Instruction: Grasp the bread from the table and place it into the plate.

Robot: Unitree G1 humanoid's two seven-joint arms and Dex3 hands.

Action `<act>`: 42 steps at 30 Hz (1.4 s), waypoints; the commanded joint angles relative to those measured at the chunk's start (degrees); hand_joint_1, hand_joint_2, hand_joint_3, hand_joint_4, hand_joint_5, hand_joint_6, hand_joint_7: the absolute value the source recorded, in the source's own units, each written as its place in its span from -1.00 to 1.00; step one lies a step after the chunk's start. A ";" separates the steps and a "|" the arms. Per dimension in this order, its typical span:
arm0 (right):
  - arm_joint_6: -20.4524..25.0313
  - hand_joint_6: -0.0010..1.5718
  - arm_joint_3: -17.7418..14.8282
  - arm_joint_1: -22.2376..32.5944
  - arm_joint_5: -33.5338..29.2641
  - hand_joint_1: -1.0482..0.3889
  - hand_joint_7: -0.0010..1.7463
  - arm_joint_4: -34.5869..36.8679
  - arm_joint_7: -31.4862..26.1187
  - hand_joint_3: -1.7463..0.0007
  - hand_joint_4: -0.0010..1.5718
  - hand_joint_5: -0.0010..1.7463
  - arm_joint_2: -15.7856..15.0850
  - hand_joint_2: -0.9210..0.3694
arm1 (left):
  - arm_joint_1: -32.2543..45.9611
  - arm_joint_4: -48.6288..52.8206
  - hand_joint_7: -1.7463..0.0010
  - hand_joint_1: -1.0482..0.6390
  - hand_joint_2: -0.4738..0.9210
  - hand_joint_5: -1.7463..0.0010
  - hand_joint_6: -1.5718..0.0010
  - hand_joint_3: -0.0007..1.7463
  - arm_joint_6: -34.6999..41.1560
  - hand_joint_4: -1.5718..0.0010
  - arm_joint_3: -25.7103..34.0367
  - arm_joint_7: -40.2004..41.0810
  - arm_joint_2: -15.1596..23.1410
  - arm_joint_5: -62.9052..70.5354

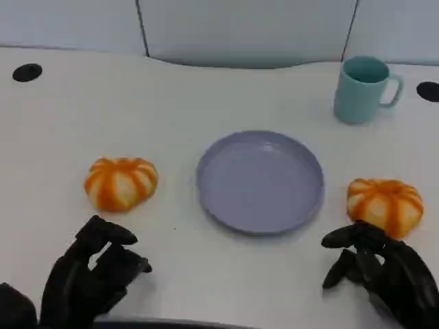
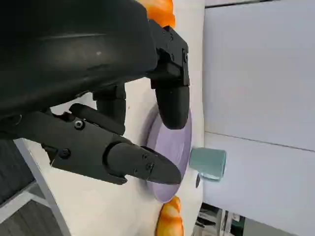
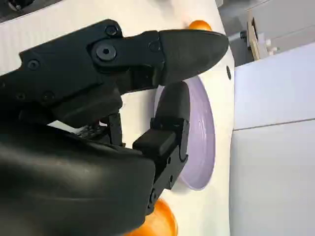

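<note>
1. Head view: my left hand (image 1: 89, 277) sits low at the near-left edge of the white bench (image 1: 171, 103), fingers (image 1: 110, 233) spread apart w/ nothing in them.
2. My right hand (image 1: 381, 271) is low at near-right, fingers parted and holding nothing; fingertips just short of the right bread, can't tell if touching.
3. Left bread (image 1: 121, 182), an orange-and-white striped bun, lies on the bench just ahead of my left hand, left of the plate and apart from it.
4. Right bread (image 1: 384, 204) lies on the bench right of the plate, near its rim.
5. Plate (image 1: 260, 181), lavender, sits mid-bench btwn the two buns, nothing in it.
6. Teal mug (image 1: 363, 89) stands upright far right, behind the plate, well apart.
7. Left wrist view: plate, mug and both buns show past my parted fingers.
</note>
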 commanded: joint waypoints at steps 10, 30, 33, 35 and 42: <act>0.18 -0.19 -0.42 0.18 0.64 -0.07 0.27 0.00 0.07 0.60 -0.19 0.74 -0.81 -1.00 | -0.35 0.30 -0.90 -0.27 1.00 -1.00 0.70 -0.92 -0.45 0.60 0.40 -0.17 1.28 0.27; 0.26 -0.19 0.05 0.55 0.24 -0.08 0.28 -0.35 -0.62 0.60 -0.19 0.73 -0.51 -1.00 | 0.25 -1.85 -0.95 -0.24 1.00 -1.00 0.77 -0.91 -7.31 0.64 -0.94 0.83 2.31 4.19; -0.02 -0.20 0.17 0.46 0.09 -0.08 0.27 -0.23 -0.65 0.60 -0.20 0.72 -0.45 -1.00 | 0.13 -2.50 -0.95 -0.23 0.99 -1.00 0.79 -0.91 -12.04 0.67 -1.47 3.11 3.28 8.30; 0.51 -0.20 0.44 0.65 -0.28 -0.09 0.27 -1.07 -1.24 0.60 -0.20 0.73 -0.46 -1.00 | -0.30 -2.30 -0.93 -0.24 1.00 -1.00 0.81 -0.90 -17.05 0.68 -1.86 6.69 4.45 13.51; 0.33 -0.21 0.46 0.43 -0.03 -0.06 0.26 -0.70 -1.13 0.59 -0.22 0.73 -0.26 -1.00 | 0.01 -9.08 -0.43 -0.30 1.00 -0.85 0.69 -0.87 -20.84 0.76 -2.37 23.19 9.24 34.63</act>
